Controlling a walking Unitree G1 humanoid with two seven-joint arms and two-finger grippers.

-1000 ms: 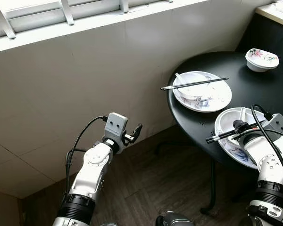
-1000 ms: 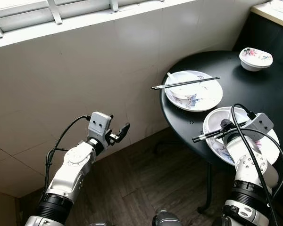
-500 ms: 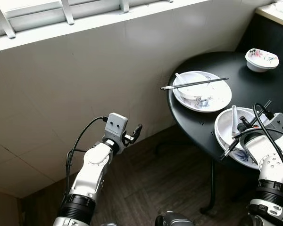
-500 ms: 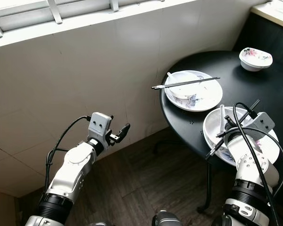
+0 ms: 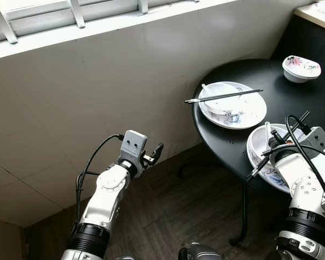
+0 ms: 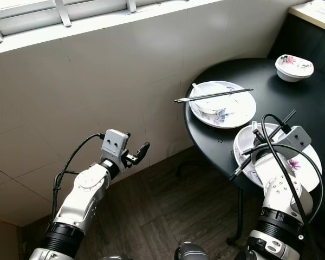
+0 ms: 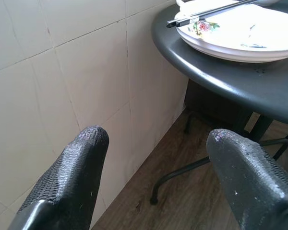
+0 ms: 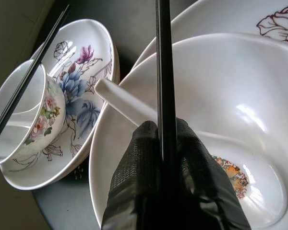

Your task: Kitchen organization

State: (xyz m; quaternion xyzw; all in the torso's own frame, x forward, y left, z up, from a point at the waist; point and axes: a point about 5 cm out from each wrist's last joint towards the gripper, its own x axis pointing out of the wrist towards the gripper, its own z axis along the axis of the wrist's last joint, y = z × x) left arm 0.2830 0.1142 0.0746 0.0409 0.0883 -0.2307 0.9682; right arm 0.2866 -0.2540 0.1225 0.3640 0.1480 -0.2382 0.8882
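Note:
A round black table (image 5: pixel 227 138) carries two white flowered plates. Over the near plate (image 5: pixel 255 153), which holds a white bowl (image 8: pixel 221 96) and a white spoon (image 5: pixel 267 131), my right gripper (image 5: pixel 275 145) is shut on black chopsticks (image 5: pixel 260 169). They slant from the table's edge up past the wrist. On the far plate (image 5: pixel 249 111) stands a small bowl (image 5: pixel 219 100) with a second pair of chopsticks (image 5: pixel 223 96) across it. My left gripper (image 5: pixel 156 151) hangs open and empty in the air by the tiled wall, well left of the table.
A small flowered bowl (image 5: pixel 301 67) sits at the table's far side. Behind everything is a tiled wall (image 5: pixel 97 81) under a window ledge. The table's thin legs (image 5: pixel 244 211) stand on a dark wooden floor. A light counter edge (image 5: pixel 314 13) shows at the back right.
The right gripper has turned the chopsticks from lying almost level across the near plate to a steep slant, uncovering the spoon. The left arm has stayed still.

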